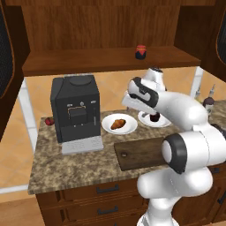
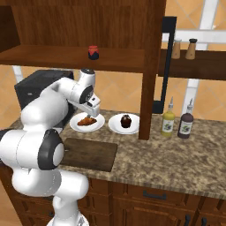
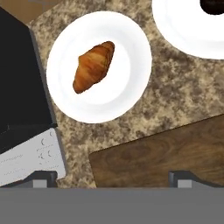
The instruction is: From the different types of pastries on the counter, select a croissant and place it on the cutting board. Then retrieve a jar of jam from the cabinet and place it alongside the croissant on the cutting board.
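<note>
Golden croissant (image 3: 93,66) on white plate (image 3: 127,94); open jaws above, apart.

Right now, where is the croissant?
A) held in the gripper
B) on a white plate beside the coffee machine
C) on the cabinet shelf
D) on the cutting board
B: the croissant lies on a white plate on the counter, next to the black coffee machine, apart from the cutting board.
</note>
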Robot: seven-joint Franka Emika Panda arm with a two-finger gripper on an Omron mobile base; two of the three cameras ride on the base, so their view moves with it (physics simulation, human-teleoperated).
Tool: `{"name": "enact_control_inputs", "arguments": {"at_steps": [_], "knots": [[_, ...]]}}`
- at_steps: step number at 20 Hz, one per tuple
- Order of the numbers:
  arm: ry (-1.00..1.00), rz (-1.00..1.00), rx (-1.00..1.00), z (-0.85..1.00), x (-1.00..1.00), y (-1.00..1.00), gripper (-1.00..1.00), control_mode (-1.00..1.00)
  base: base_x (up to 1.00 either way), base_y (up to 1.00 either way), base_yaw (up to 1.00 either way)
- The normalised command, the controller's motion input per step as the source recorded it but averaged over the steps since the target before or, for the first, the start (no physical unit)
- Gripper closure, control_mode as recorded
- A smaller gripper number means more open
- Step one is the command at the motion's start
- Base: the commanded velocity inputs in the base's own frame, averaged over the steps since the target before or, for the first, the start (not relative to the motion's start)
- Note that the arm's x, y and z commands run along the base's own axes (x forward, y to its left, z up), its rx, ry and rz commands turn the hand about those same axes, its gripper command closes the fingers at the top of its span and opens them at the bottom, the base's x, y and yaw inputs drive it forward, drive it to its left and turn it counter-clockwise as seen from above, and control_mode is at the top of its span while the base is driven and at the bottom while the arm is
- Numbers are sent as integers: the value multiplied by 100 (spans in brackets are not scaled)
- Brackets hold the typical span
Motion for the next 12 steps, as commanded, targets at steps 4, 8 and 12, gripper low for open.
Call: {"name": "enact_control_inputs", "arguments": {"at_steps": [4, 8, 12], "knots": [[1, 0, 5, -53, 32, 9, -100, -100, 0, 0, 0], [0, 0, 7, -33, 42, 10, -100, -100, 0, 0, 0], [0, -2, 1, -8, 39, 14, -100, -100, 0, 0, 0]]}}
